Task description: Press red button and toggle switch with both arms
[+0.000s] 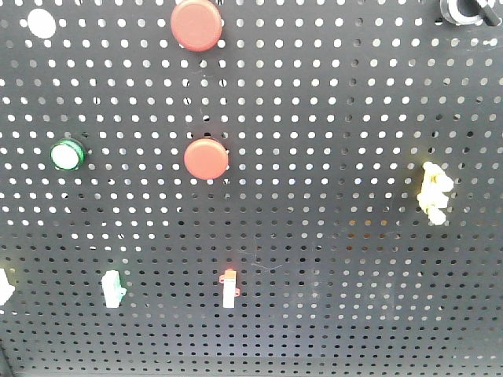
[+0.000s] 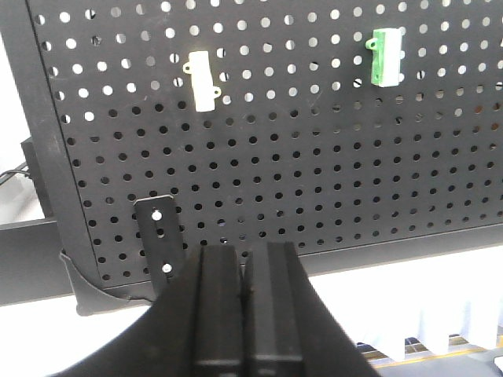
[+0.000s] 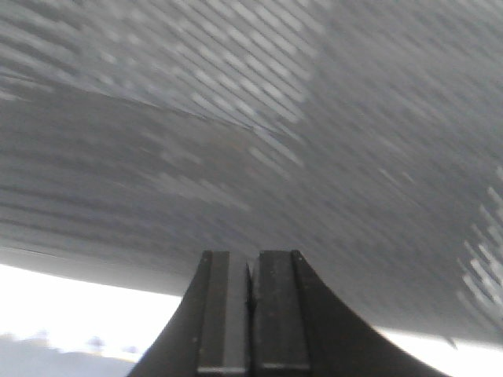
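Two round red buttons are mounted on the black pegboard (image 1: 330,94) in the front view, one at the top (image 1: 196,23) and one at mid-height (image 1: 206,159). Small toggle switches line the lower rows: a pale one (image 1: 113,288) and a red-lit one (image 1: 229,287); a yellow one (image 1: 434,192) is at mid-height on the right. No arm appears in the front view. My left gripper (image 2: 244,259) is shut and empty, low before the board's bottom edge, below a white switch (image 2: 202,81) and a green switch (image 2: 385,56). My right gripper (image 3: 251,263) is shut and empty, facing a motion-blurred stretch of the board.
A green-ringed button (image 1: 66,155) and a white button (image 1: 41,23) sit on the board's left side. A black knob (image 1: 468,9) is at the top right. A black bracket (image 2: 161,236) is bolted near the board's lower left corner, beside the frame post (image 2: 43,141).
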### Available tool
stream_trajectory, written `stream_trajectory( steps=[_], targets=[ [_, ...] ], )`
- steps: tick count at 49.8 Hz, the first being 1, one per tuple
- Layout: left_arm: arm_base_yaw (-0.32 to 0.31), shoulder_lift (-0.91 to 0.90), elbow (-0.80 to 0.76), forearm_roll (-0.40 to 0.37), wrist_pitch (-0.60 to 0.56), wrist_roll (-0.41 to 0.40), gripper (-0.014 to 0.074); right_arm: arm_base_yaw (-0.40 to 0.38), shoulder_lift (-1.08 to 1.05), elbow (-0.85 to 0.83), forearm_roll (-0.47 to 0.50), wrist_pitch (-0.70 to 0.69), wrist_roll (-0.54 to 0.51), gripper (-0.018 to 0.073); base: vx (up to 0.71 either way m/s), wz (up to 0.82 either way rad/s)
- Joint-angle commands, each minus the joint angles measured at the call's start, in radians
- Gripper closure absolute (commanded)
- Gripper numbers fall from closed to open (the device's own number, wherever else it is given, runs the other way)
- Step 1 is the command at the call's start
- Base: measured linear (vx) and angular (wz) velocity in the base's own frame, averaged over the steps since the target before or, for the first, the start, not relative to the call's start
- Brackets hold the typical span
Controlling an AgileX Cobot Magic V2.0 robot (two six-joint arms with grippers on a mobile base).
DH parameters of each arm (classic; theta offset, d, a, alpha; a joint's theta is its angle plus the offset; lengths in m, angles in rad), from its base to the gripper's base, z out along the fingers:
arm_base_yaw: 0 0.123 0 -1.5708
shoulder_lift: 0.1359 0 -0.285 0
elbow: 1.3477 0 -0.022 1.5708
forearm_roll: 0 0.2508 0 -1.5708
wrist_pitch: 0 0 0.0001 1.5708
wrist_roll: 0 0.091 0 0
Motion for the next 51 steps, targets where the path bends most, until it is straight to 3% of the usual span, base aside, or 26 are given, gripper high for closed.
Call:
stream_trajectory(
  steps=[1,6,20,51],
  targets=[
    [-0.001,-0.016,0.035,-0.010,-0.076,-0.004,0.0595,-0.007,0.011,0.062,-0.116,-0.194,0.216,0.0562,0.00,0.00],
    [-0.001,-0.016,0.035,-0.010,-0.076,-0.004,0.0595,-0.008,-0.017,0.097,-0.101,-0.170,0.270,0.0562,0.00,0.00],
    [-0.001,-0.015,0.035,-0.010,-0.076,-0.004,0.0595,-0.008,-0.014,0.098,-0.032,-0.158,0.231,0.0562,0.00,0.00],
    [-0.001,-0.015,0.035,-0.010,-0.076,-0.004,0.0595,-0.008,-0.014,0.098,-0.033,-0.158,0.231,0.0562,0.00,0.00]
  ],
)
